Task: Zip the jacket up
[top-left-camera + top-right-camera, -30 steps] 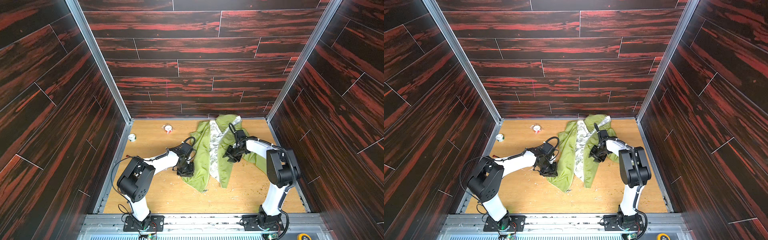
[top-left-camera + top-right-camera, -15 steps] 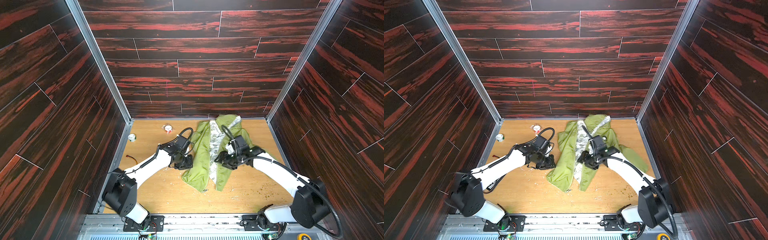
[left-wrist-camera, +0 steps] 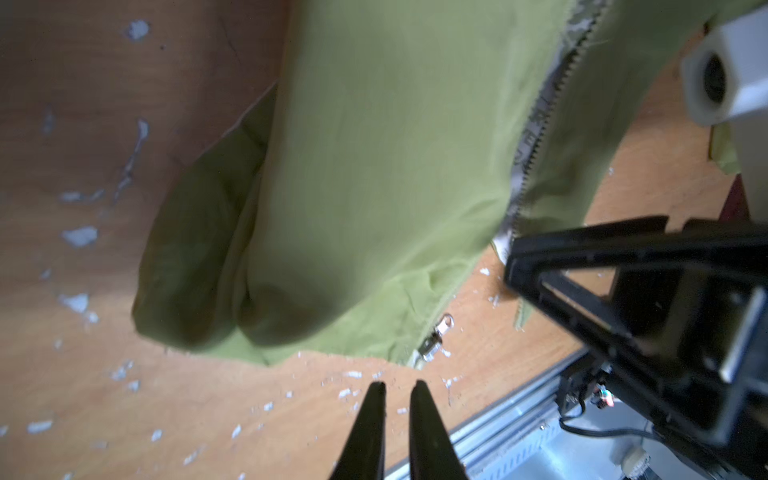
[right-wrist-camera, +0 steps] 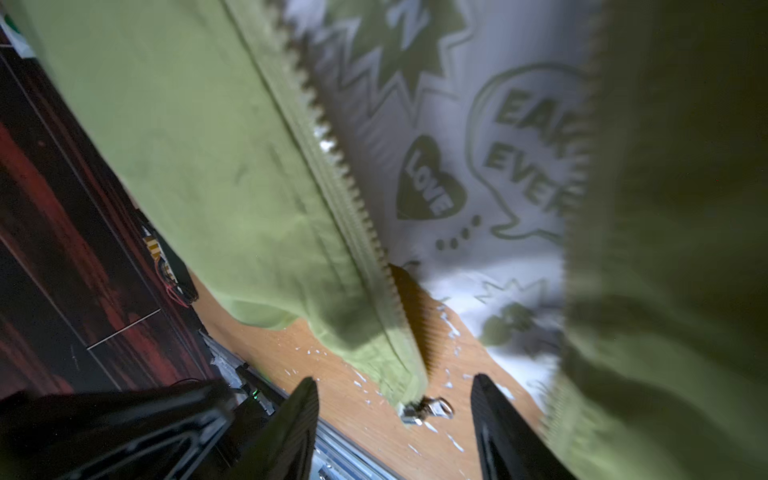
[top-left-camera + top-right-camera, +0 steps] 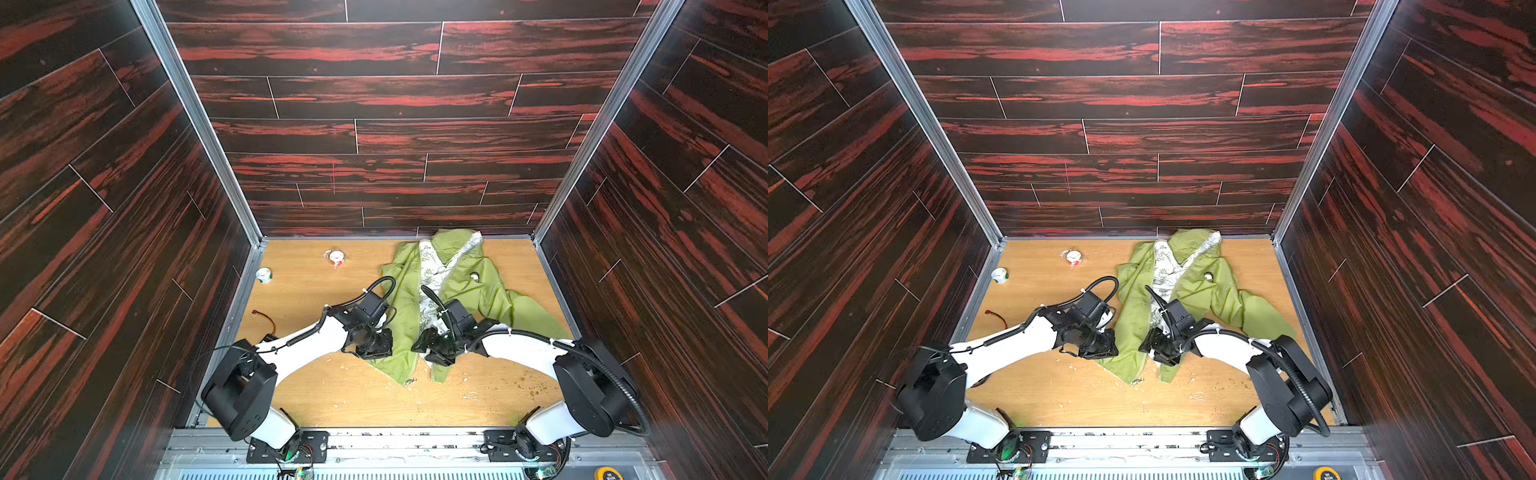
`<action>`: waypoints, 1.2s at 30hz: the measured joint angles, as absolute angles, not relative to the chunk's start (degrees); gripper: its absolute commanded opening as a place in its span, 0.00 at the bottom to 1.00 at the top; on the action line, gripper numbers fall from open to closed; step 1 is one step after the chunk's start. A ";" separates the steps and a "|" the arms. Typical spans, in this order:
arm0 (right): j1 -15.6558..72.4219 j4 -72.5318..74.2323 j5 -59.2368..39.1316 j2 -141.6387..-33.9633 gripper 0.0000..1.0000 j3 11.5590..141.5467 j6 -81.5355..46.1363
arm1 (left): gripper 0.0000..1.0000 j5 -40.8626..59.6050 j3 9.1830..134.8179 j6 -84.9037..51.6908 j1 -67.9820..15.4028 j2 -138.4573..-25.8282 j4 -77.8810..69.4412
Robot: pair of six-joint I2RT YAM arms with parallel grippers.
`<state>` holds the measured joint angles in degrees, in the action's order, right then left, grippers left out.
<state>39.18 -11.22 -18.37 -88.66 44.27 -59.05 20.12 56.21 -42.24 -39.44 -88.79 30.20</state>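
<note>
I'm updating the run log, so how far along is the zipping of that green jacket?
Done: the jacket lies spread on the table, front up. In hand: the right end effector hovers open over the zipper slider at the hem; the left end effector is nearly closed and empty. Left: the zipper halves are apart, lining showing between, so joining and pulling up remain.
</note>
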 measured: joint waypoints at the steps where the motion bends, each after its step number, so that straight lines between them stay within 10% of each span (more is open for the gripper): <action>1: 39.46 -10.24 -18.50 -88.95 0.61 44.12 -59.35 | 0.15 19.99 56.14 -42.68 -39.44 -89.67 29.45; 36: 47.59 13.52 -22.20 -94.70 0.26 35.18 -63.46 | 0.09 20.93 54.78 -47.18 -38.89 -100.40 22.41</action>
<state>47.59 13.52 -22.20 -94.70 35.18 -63.46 20.93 54.78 -47.18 -38.89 -100.40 22.41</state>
